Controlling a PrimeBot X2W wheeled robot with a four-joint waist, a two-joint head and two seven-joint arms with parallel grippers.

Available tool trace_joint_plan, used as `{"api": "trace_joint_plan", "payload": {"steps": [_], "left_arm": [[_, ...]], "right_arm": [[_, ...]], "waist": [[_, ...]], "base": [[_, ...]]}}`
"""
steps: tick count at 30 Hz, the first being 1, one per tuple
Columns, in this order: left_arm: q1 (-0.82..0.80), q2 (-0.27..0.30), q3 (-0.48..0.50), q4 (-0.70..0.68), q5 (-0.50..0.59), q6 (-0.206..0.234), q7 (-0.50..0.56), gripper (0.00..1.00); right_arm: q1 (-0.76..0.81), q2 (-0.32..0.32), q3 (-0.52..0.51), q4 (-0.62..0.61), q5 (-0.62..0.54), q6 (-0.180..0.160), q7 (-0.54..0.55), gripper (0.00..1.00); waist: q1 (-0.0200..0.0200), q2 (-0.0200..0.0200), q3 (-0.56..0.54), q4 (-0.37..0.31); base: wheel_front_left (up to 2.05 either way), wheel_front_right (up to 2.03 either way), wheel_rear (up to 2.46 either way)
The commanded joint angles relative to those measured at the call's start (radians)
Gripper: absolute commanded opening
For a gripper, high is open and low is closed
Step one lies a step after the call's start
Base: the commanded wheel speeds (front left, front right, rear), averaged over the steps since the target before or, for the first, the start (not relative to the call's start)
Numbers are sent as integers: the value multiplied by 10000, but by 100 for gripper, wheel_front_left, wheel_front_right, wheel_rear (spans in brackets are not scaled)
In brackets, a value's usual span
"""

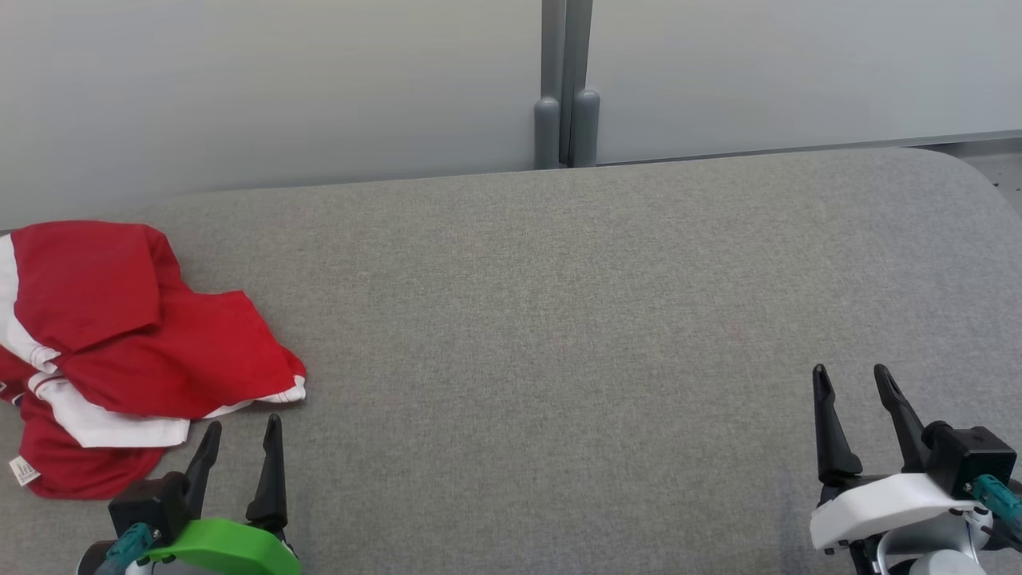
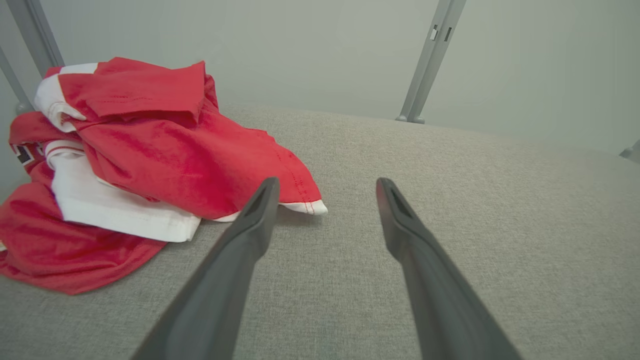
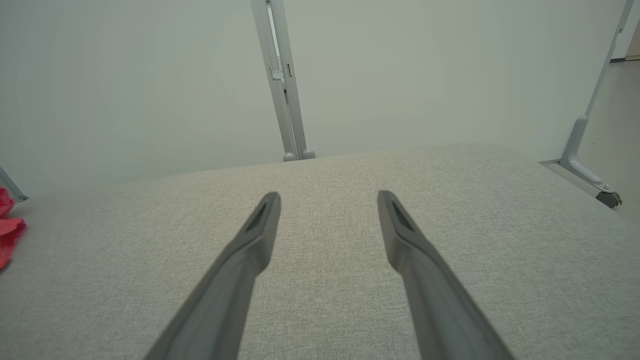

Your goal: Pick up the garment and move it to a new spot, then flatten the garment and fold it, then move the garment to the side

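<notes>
**Fingers.** The left fingers [image 1: 271, 471] stand spread, with nothing between them. Their tips are just short of the garment [image 1: 152, 351], beside its nearest hem corner [image 2: 305, 206], and not touching it. The right fingers [image 1: 830, 431] are likewise parted and empty, well apart from the garment and over bare table [image 1: 559, 319].

**Garment.** It is red cloth with white trim, lying in a loose heap. Several layers are lapped over one another, and a white panel [image 1: 112, 423] shows between the folds. The left edge of the heap runs out of the head view. A small label [image 1: 24, 469] lies on the side of the heap away from the hem corner.

**Handling, as judged.** The garment looks light, limp and thin. It should drape and trail when lifted, and a pinch could catch a single layer or several. The cloth is not fragile, and the table's fabric may drag on it slightly.

**Hold.** The stitched hem corner lies flat and exposed beside the left fingers, which makes it the clearest place to pinch. A second hold is likely to be needed for flattening, but no collar or shoulder can be identified in the heap.
</notes>
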Motion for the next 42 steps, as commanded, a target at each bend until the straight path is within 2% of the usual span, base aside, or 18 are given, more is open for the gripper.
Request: {"api": "trace_joint_plan", "payload": {"steps": [1,30,42], "left_arm": [[-1,97,-13,-38,253,-25,-94,100],[217,-110,229,312,1993,-46,-644,100],[245,-133,327,409,1944,-46,-673,100]], "right_arm": [[20,-64,-49,-43,-240,5,-125,100],[259,-76,-247,-31,-2317,6,-674,100],[267,-74,-316,222,-1953,6,-705,100]], "waist": [[0,66,4,-4],[-1,87,-17,-40],[-1,89,2,-61]], "base": [[0,0,0],[0,0,0],[0,0,0]]}}
